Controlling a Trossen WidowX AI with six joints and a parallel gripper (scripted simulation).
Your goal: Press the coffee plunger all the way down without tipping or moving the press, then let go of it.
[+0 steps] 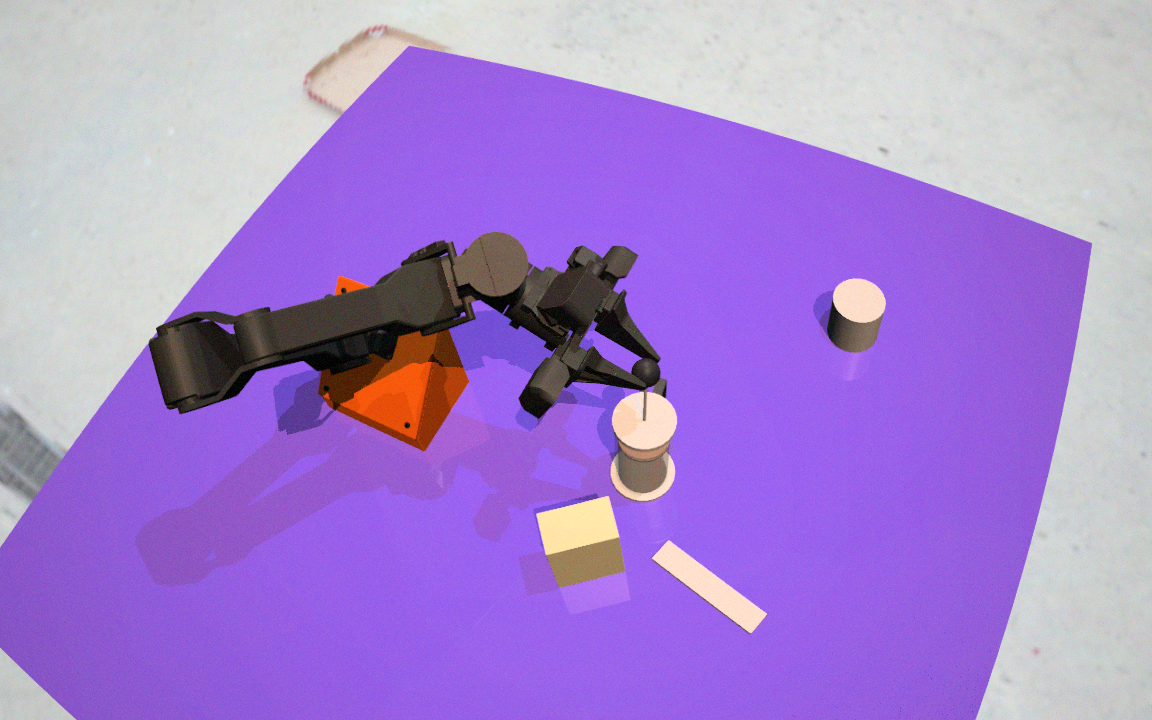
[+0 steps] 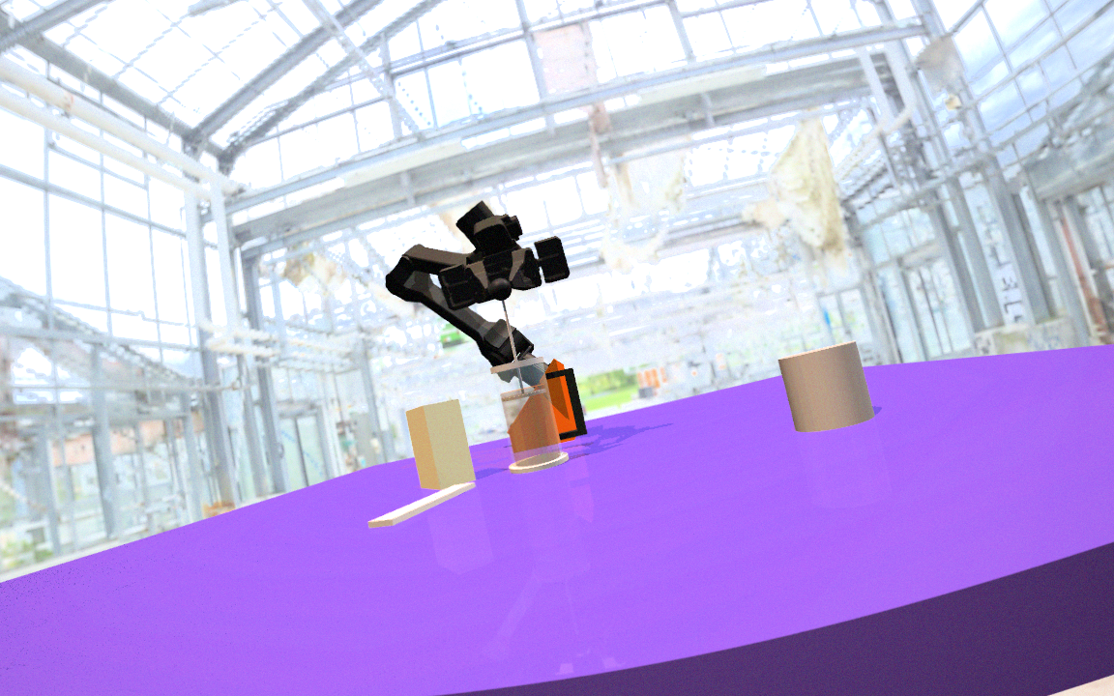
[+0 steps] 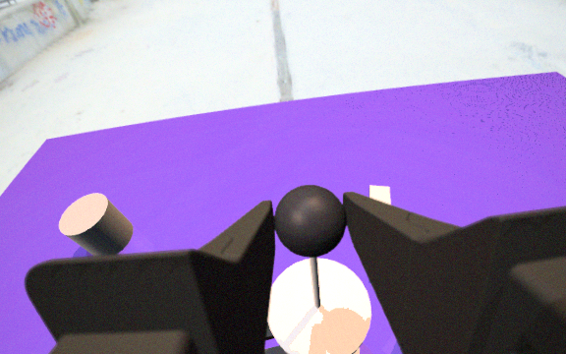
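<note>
Mostly clear of fingers: press (image 3: 318, 305) beneath clamped knob (image 3: 311, 219).

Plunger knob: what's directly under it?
Under the plunger knob, held by the gripper, a thin rod runs down to the press lid. The filter disc below the lid is hidden.

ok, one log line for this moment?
tool: shut on plunger knob | rod: partly up | press: upright | release: pending

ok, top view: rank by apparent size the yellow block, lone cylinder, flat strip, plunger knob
1. Yellow block
2. Lone cylinder and flat strip: too close to call, the strip longer but thin
3. Plunger knob, clearly smallest, gripped in the tool
</note>
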